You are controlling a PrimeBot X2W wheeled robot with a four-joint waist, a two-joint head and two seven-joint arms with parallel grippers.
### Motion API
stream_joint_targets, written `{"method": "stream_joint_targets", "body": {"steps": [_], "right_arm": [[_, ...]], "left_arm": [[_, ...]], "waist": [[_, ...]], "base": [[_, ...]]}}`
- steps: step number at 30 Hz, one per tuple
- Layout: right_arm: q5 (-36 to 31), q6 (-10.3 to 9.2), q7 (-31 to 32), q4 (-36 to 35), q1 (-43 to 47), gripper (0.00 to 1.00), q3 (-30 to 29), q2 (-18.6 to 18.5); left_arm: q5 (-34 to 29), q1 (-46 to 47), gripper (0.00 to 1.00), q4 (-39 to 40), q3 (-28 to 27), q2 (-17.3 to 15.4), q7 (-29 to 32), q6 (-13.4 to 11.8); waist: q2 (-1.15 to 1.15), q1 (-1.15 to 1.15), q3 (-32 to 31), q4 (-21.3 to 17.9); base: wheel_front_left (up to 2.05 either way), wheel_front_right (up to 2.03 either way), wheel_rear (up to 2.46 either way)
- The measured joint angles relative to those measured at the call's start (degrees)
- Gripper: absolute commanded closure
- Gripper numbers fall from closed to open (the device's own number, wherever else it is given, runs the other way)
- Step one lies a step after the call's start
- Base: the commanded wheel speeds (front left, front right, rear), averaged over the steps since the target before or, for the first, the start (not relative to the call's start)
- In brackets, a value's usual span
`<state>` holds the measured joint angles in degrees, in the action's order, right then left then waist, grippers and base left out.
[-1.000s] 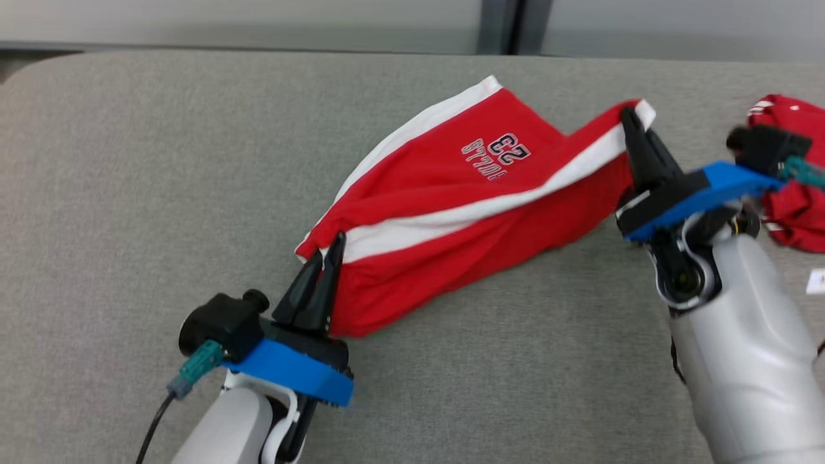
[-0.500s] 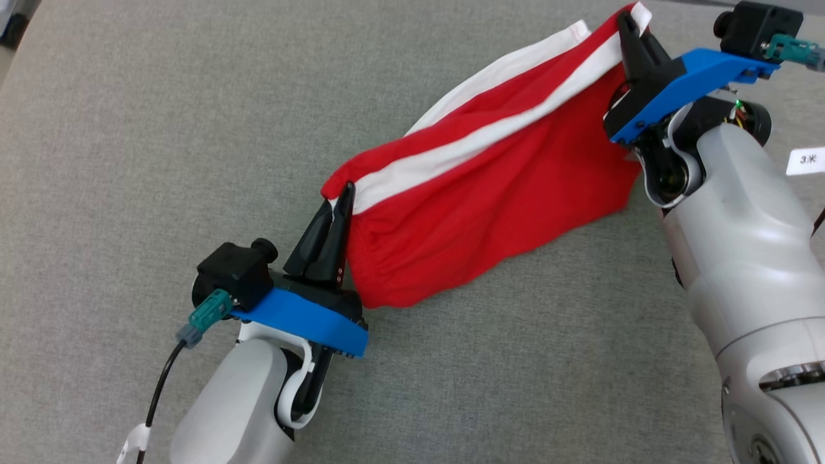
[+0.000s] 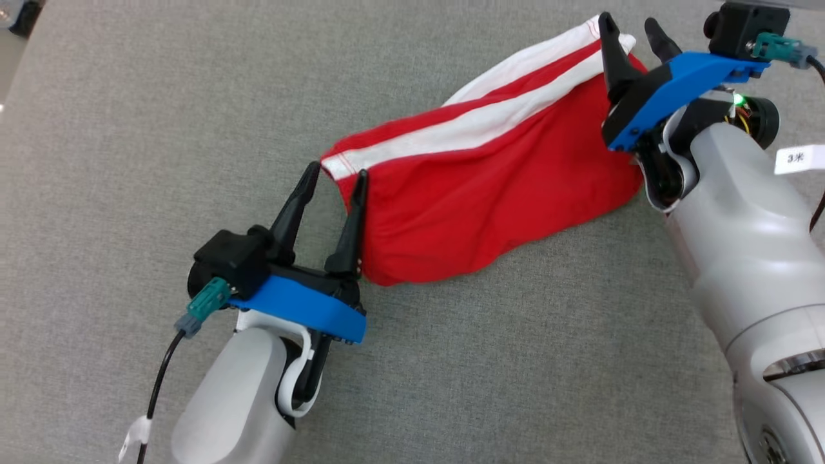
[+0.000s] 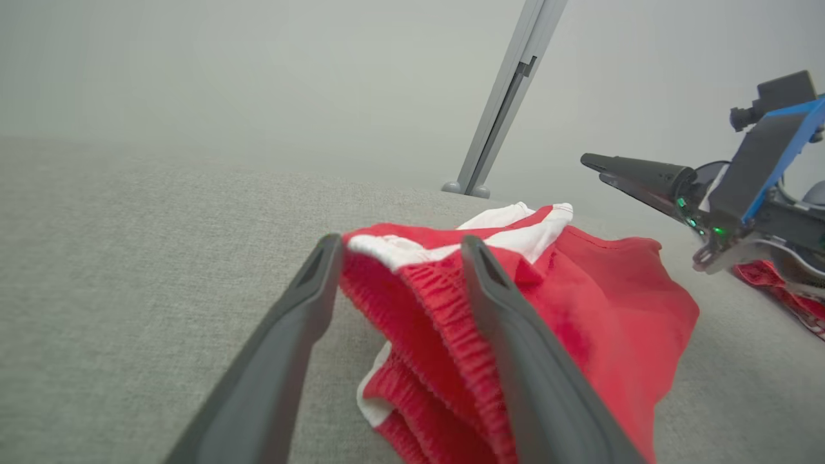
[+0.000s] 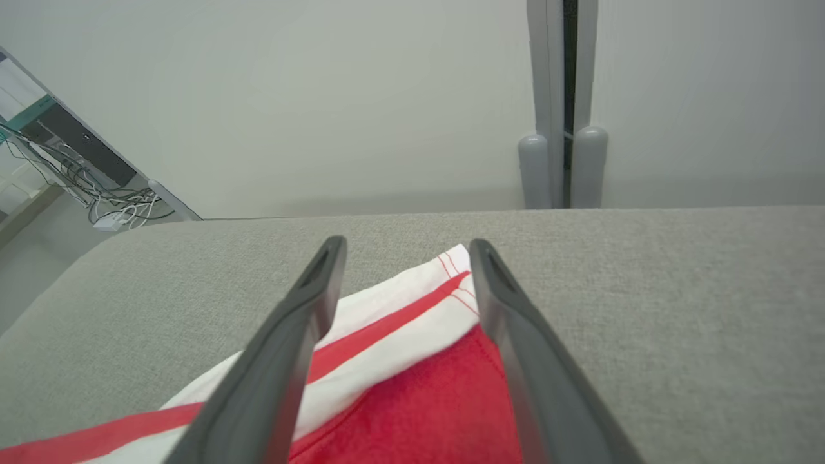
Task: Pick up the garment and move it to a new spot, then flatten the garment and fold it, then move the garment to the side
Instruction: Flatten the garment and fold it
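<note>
The garment (image 3: 490,187) is a pair of red shorts with white stripes, lying folded over on the grey table (image 3: 129,129). My left gripper (image 3: 338,173) is open at its near-left waistband corner, which lies loose between the fingers. In the left wrist view the left gripper (image 4: 401,241) straddles the gathered red waistband of the garment (image 4: 612,309). My right gripper (image 3: 628,20) is open over the far-right striped corner. The right wrist view shows the right gripper (image 5: 407,243) spread above the garment (image 5: 412,386), whose white and red stripes lie flat below.
Another red cloth (image 4: 773,283) lies on the table behind my right arm. A white label (image 3: 798,158) sits at the right edge. Beyond the table's far edge stand a pale wall and a grey post (image 5: 561,161); cables (image 5: 122,206) lie off its left end.
Both grippers have gone from shut on the garment's corners to open, and the garment has settled onto the table. The head camera shifted during the last second.
</note>
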<state>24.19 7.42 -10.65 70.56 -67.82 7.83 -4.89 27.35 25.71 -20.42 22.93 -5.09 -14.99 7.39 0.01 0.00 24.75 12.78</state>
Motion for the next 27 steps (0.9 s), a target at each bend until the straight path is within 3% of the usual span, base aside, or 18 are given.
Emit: {"method": "stream_joint_targets", "body": {"steps": [8, 14, 20, 27], "right_arm": [[0.62, 0.0, -0.01, -0.91, 7.44, 0.0, 7.09, -5.35], [2.4, 0.0, 0.36, -0.78, 10.66, 0.0, 9.68, -9.65], [3.23, 0.01, 2.02, -0.05, 10.85, 0.0, 11.28, -11.36], [3.14, 0.05, 4.82, 1.94, 10.63, 0.0, 12.17, -13.02]], "left_arm": [[-4.71, -6.99, 0.0, 2.44, -3.26, -1.47, 0.0, 0.0], [-11.18, -13.0, 0.0, 8.78, -12.14, -1.85, 0.0, -0.37], [-15.23, -17.9, 0.0, 15.05, -20.73, 0.79, 0.0, -1.37], [-18.97, -20.61, 0.0, 17.17, -22.62, 1.99, 0.0, -2.0]], "waist": [[-0.01, -0.01, -3.76, 0.67], [-0.01, -0.01, -5.35, 1.78], [-0.01, -0.01, -5.01, 3.04], [-0.01, 0.0, -4.24, 4.69]], "base": [[0.0, 0.0, 0.0], [0.0, 0.0, 0.0], [0.0, 0.0, 0.0], [0.0, 0.0, 0.0]]}}
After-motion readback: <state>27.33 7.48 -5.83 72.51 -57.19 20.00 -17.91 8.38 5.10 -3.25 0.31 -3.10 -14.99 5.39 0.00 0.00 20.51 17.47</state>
